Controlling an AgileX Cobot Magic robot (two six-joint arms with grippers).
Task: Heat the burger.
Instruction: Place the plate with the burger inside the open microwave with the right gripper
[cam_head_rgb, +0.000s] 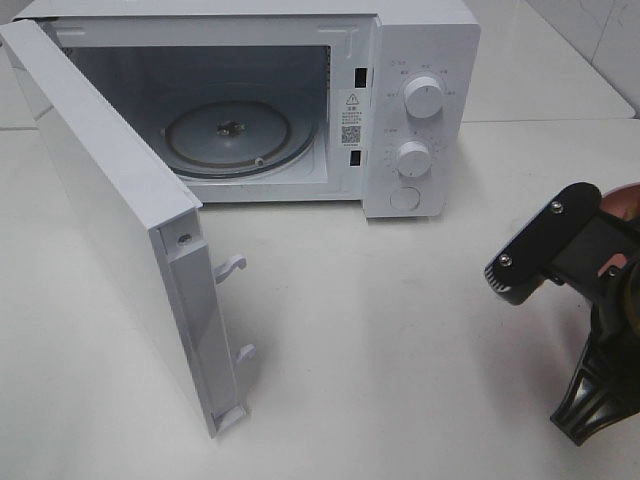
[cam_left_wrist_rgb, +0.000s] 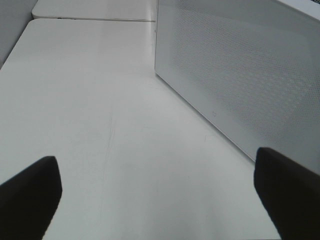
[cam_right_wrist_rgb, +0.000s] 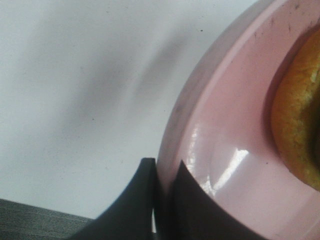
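R claw (cam_right_wrist_rgb: 164, 167) pinched shut on rim of pink plate (cam_right_wrist_rgb: 225, 150) w/ burger (cam_right_wrist_rgb: 297, 115) on it, at table's near right, right of open microwave (cam_head_rgb: 420, 100); L claw (cam_left_wrist_rgb: 160, 187) wide open, empty, above table (cam_left_wrist_rgb: 100, 100).

White table (cam_head_rgb: 400, 330), matte, faint scuff lines. Directly on it: 1 white microwave (cam_head_rgb: 440, 45) at the far side, its door (cam_head_rgb: 100, 220) swung open. Held above the tabletop: 1 pink plate (cam_right_wrist_rgb: 225, 150) at the right edge. A 2nd tabletop (cam_head_rgb: 560, 60) adjoins behind.
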